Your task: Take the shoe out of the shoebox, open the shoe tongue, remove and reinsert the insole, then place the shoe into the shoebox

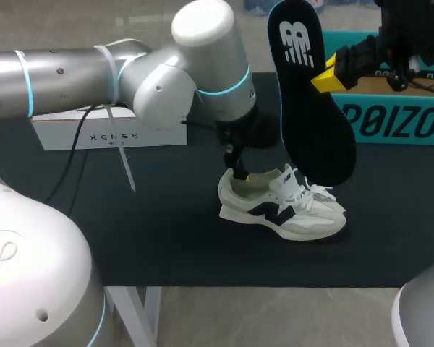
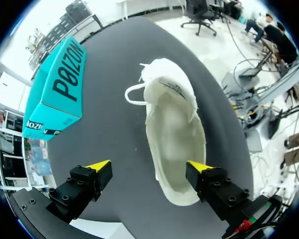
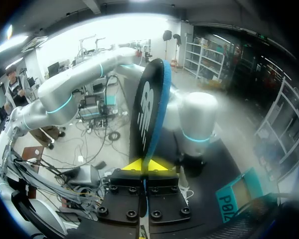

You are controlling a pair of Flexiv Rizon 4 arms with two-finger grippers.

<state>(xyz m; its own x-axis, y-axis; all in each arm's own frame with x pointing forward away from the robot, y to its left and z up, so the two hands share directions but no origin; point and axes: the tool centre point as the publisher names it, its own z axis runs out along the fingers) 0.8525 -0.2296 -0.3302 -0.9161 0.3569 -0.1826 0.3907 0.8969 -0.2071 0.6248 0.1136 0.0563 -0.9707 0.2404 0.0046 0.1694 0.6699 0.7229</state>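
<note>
A white and cream shoe (image 1: 282,204) with a dark side mark lies on the black table, toe to the right. My left gripper (image 1: 240,172) hangs open just over its heel opening; in the left wrist view the shoe (image 2: 174,129) lies ahead of the gripper (image 2: 148,168), its empty inside showing, nearer one finger. My right gripper (image 1: 327,76) is shut on the black insole (image 1: 307,87), held up on edge above the shoe. In the right wrist view the insole (image 3: 149,112) rises from the pinched yellow tips (image 3: 147,164). The teal shoebox (image 1: 390,108) stands at the back right.
A white box (image 1: 108,130) sits at the back left under my left arm, with a cable and a white strap hanging near it. In the left wrist view the teal shoebox (image 2: 57,89) lies to the left of the shoe.
</note>
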